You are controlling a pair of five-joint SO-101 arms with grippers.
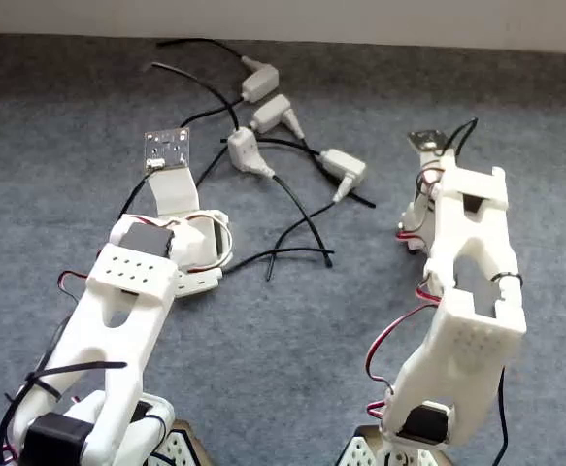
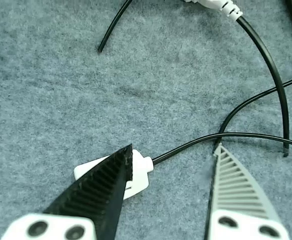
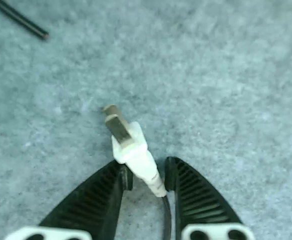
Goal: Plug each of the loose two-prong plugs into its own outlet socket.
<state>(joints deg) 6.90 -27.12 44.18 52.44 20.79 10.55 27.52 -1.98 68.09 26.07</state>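
High cam sits behind both arms, tilted down and forward over the grey counter (image 1: 292,369). Wrist cams ride right behind the left fingers (image 2: 100,195) and right fingers (image 3: 95,200), peering past them at the counter from super close. One plug (image 3: 133,150) lands mid-frame for the right wrist. Left wrist and high cam share a black cable (image 2: 226,135) (image 1: 292,250).

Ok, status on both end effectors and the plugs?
Right end effector closing on two-prong plug, prongs forward. Left end effector open over white connector. Black cables close by.
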